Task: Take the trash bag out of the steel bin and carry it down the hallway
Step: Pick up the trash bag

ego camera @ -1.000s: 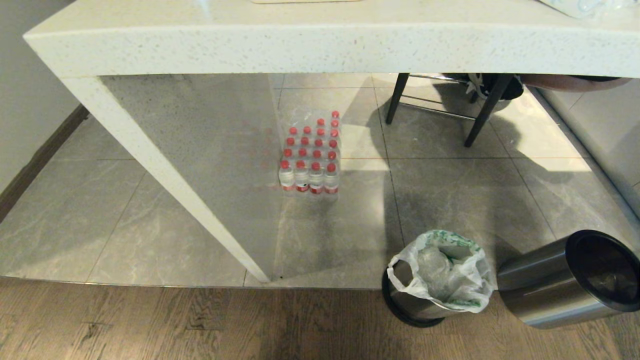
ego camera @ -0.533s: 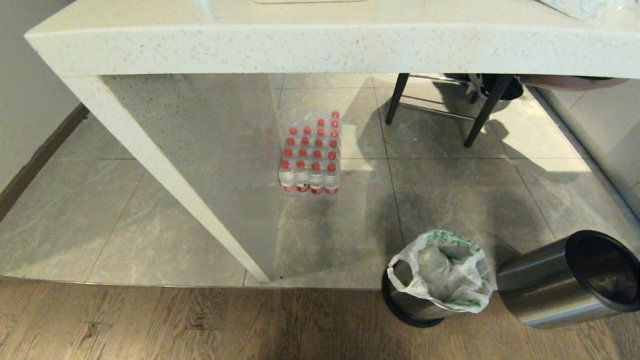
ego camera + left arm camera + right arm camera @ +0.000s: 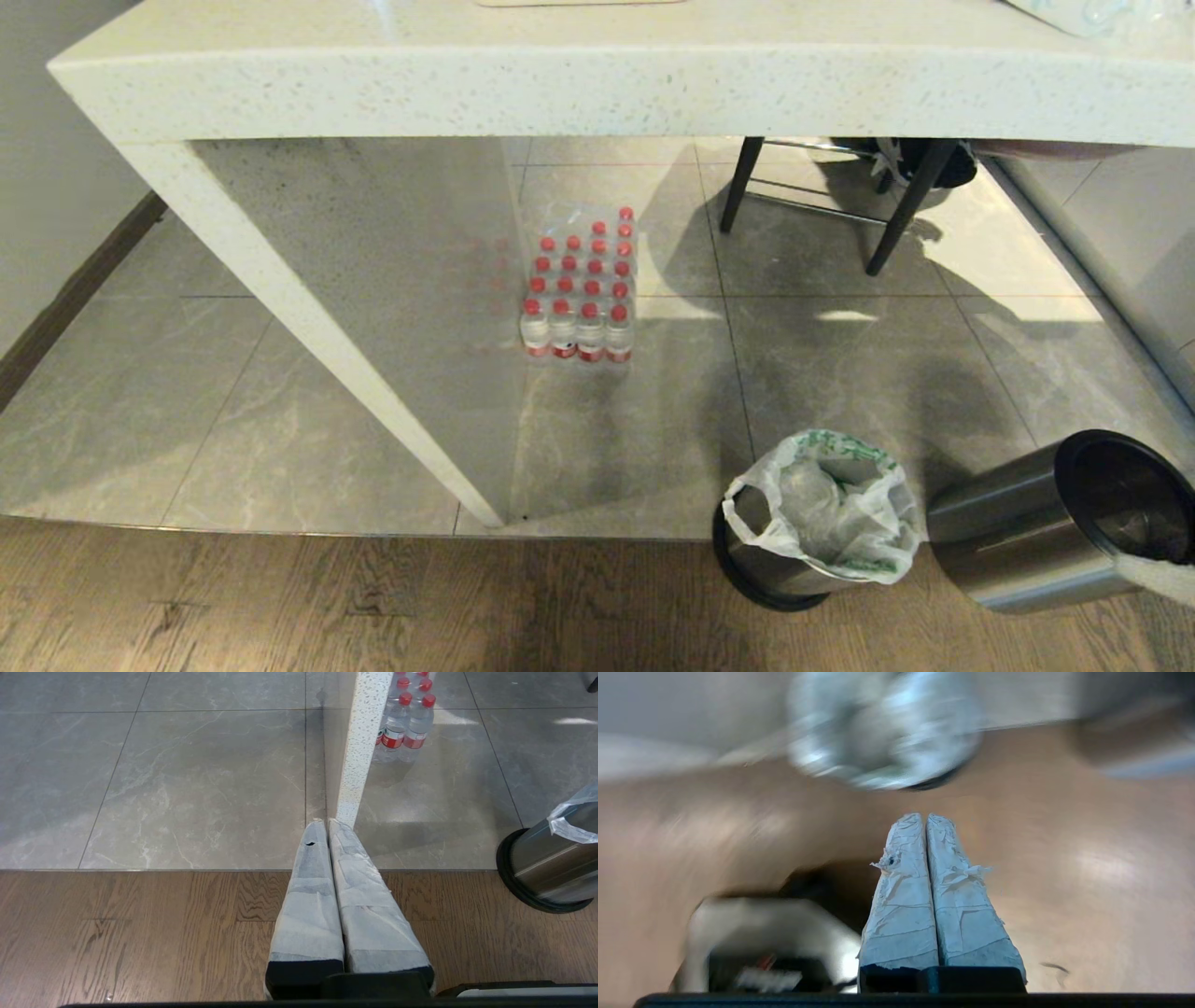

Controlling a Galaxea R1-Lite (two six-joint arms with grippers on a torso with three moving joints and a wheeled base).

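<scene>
Trash bag (image 3: 826, 504) sits in the upright steel bin (image 3: 767, 571), its crinkled mouth open and draped over the rim. Bin stands on the wood floor (image 3: 280, 607) just at the tile edge, near the white table's (image 3: 597, 75) leg. A second steel bin (image 3: 1055, 523) stands upright just beside it.

Right gripper (image 3: 926, 817): taped fingers pressed together, holding nothing, above the wood floor.

Left gripper (image 3: 327, 822): fingers together, empty, parked.

Pack of red-capped bottles (image 3: 581, 294) under the table.
</scene>
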